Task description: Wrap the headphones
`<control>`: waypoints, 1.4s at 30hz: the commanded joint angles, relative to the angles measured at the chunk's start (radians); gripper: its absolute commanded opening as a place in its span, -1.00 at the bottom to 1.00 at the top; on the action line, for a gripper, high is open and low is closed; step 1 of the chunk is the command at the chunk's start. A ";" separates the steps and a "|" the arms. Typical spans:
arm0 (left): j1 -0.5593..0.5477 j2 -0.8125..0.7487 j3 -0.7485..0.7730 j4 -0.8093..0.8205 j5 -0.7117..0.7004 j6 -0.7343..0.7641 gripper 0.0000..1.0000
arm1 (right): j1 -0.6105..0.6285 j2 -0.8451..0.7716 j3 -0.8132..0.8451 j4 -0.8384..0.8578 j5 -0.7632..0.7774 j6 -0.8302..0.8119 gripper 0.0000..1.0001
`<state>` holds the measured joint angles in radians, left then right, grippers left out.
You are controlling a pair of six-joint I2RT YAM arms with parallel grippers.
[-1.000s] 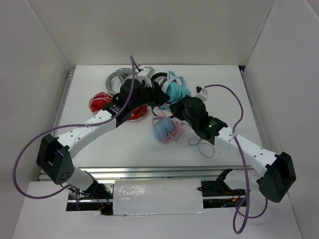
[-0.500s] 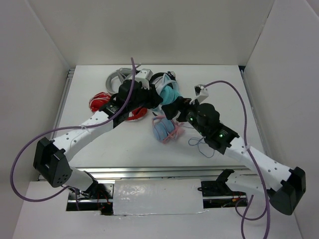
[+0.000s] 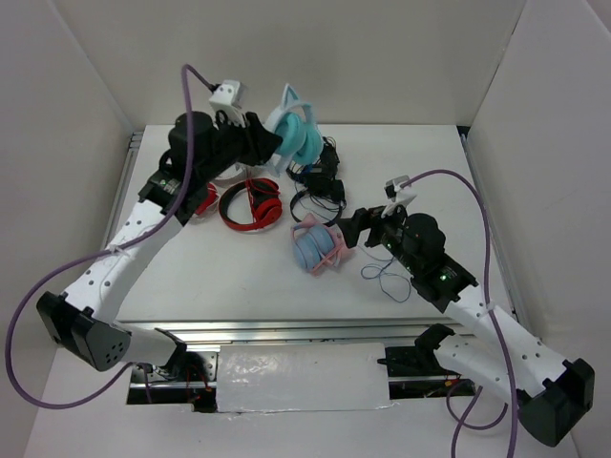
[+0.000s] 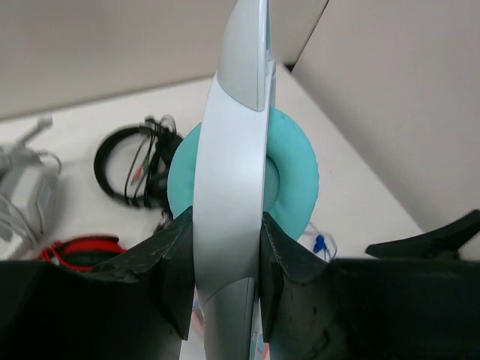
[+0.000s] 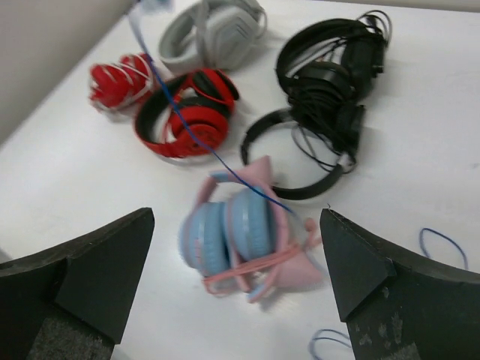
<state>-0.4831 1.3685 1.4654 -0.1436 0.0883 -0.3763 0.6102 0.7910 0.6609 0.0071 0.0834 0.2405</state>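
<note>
The headphones (image 3: 298,136) are teal with a pale headband and hang lifted above the back of the table. My left gripper (image 3: 269,143) is shut on the headband (image 4: 231,157), which is pinched between both fingers; a teal cushion (image 4: 294,171) shows behind it. A thin blue cable (image 5: 196,139) runs down from them and crosses the light-blue headphones. The cable loops (image 3: 387,277) on the table, and a blue plug (image 4: 319,244) shows below. My right gripper (image 3: 355,227) stands open and holds nothing; it hovers over the light-blue headphones (image 5: 232,229).
Light-blue headphones with a pink band (image 3: 317,246) lie mid-table. Red-and-black headphones (image 3: 250,205), a red bundle (image 5: 116,79), grey-white headphones (image 5: 214,30) and black headphones with tangled cable (image 3: 320,181) lie behind them. White walls enclose the table on three sides.
My left gripper has lifted the headphones up and back to the left. The right gripper has opened, let go, and drawn back toward the near right.
</note>
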 commanded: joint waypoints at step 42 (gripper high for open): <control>0.339 -0.028 0.452 0.433 0.918 -0.366 -1.00 | -0.259 0.860 0.468 0.131 -0.636 -0.409 -0.58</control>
<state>-0.1528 1.3930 1.9167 0.1501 0.9775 -0.6884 0.3527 1.6501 1.0737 0.0692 -0.5236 -0.1772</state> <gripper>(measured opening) 0.447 0.237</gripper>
